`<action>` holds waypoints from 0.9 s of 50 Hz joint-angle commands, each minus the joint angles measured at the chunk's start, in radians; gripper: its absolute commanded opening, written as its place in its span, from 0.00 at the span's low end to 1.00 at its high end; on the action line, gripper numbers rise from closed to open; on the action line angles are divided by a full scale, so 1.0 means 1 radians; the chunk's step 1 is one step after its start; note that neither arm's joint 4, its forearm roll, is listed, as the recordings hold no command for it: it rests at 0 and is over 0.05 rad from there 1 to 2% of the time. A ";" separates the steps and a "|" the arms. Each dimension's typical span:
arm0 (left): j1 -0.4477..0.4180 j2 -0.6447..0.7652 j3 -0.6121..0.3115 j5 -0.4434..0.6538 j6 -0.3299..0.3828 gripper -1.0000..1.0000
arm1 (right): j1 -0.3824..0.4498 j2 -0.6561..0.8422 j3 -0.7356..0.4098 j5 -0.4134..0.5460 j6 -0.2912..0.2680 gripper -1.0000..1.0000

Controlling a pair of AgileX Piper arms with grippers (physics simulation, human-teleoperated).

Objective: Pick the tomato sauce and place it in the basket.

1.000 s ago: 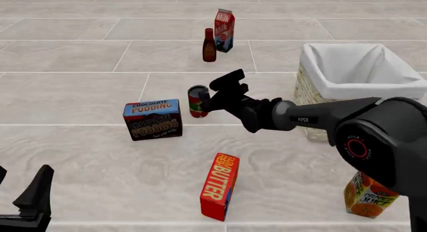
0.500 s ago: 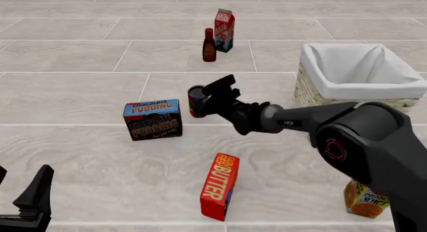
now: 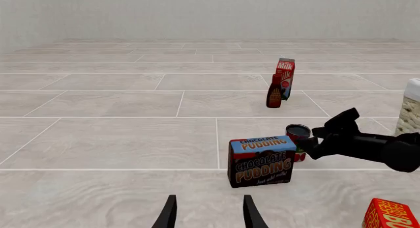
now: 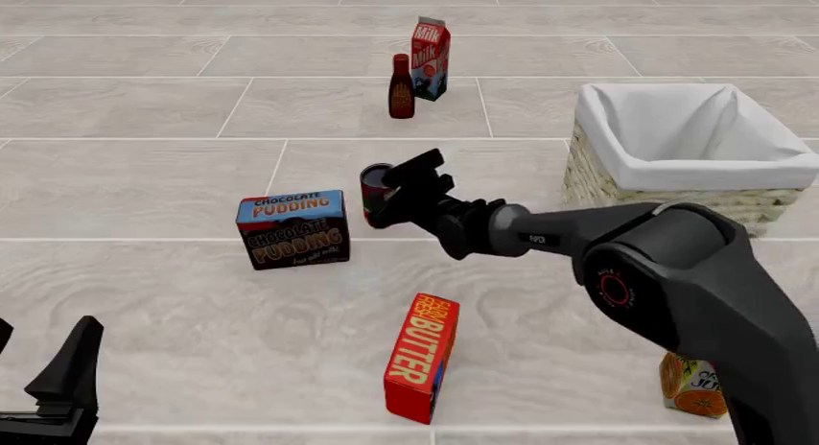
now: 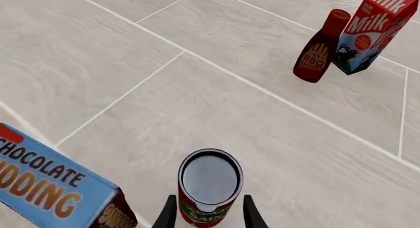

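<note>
The tomato sauce point(image 4: 370, 203), a small tin with a dark metal top and a red and green label, stands upright on the floor between the pudding box and the basket. My right gripper point(image 4: 387, 188) is open, with one finger on each side of the can; the right wrist view shows the can point(image 5: 210, 185) between the fingertips point(image 5: 169, 214). The basket point(image 4: 592, 167), pale wicker with white lining, stands to the right. My left gripper point(image 4: 71, 373) is open and empty at the near left, far from the can point(image 3: 298, 135).
A chocolate pudding box point(image 4: 293, 228) stands just left of the can. A butter box point(image 4: 421, 357) lies nearer. A milk carton point(image 4: 431, 58) and a dark bottle point(image 4: 402, 86) stand at the back. An orange juice carton point(image 4: 693, 386) shows behind my right arm.
My right gripper has moved left and down to the can, and its fingers now straddle it. The can and the left arm have not moved.
</note>
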 commanded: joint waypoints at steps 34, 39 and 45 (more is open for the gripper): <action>0.000 0.000 0.000 0.000 0.000 1.00 | -0.003 0.140 -0.187 0.080 -0.012 1.00; 0.000 0.000 0.000 0.000 0.000 1.00 | 0.008 0.128 -0.164 0.069 0.001 0.00; 0.000 0.000 0.000 0.000 0.000 1.00 | 0.009 0.110 -0.153 0.069 -0.010 0.00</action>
